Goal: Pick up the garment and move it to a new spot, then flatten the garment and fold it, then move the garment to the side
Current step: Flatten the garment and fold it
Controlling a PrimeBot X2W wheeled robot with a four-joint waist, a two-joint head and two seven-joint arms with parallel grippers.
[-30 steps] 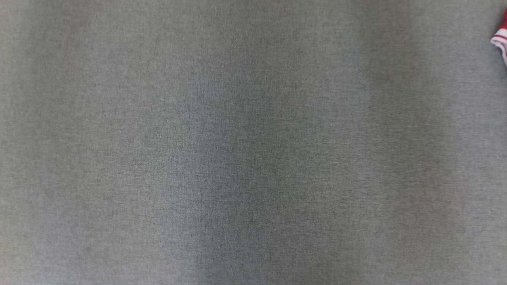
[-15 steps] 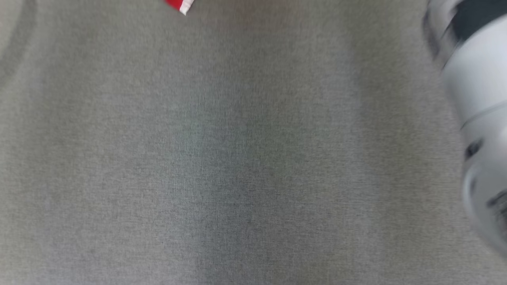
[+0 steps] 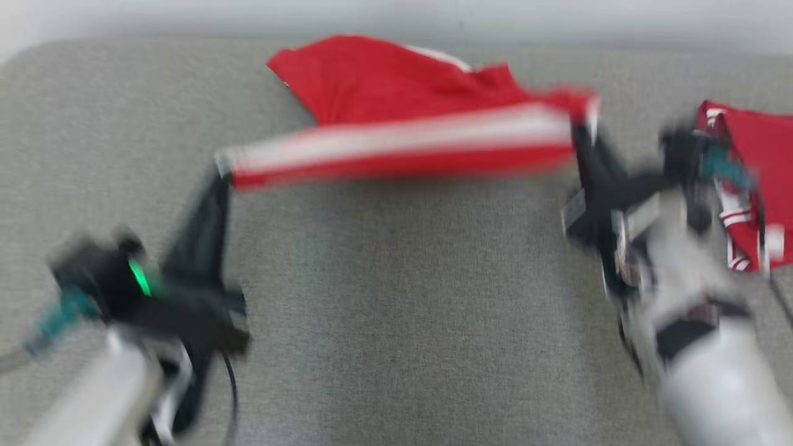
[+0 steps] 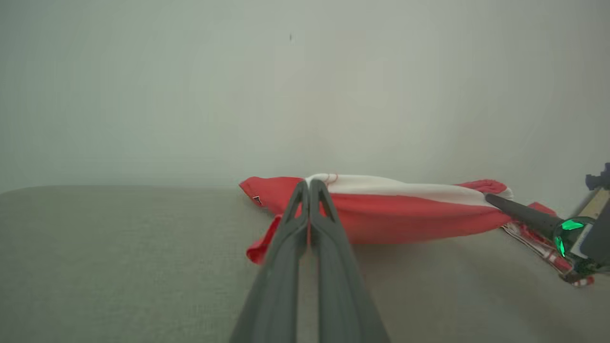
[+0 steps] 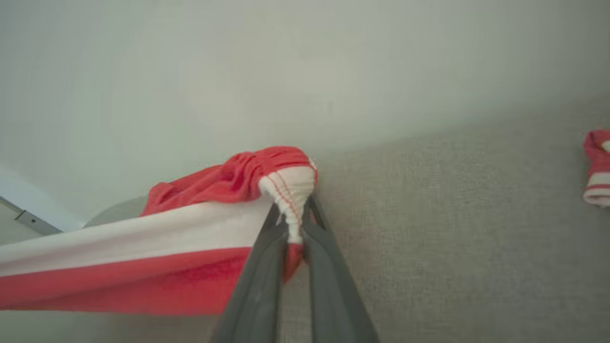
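Note:
The garment (image 3: 403, 105) is red with a broad white band and hangs stretched between my two grippers above the grey cloth surface (image 3: 403, 322). My left gripper (image 3: 224, 168) is shut on its left end; in the left wrist view the fingertips (image 4: 309, 186) pinch the white edge of the garment (image 4: 405, 209). My right gripper (image 3: 581, 133) is shut on the right end. In the right wrist view the bunched white and red hem (image 5: 288, 190) sits between that gripper's (image 5: 291, 228) fingers. The head view is blurred.
A second red and white piece of clothing (image 3: 753, 179) lies on the surface to the right, close behind my right wrist, and shows at the edge of the right wrist view (image 5: 598, 166). A pale wall (image 3: 396, 15) rises just behind the surface's far edge.
The head camera has swung up: earlier it showed mostly bare grey surface, now the stretched garment, both arms and the far edge are in view.

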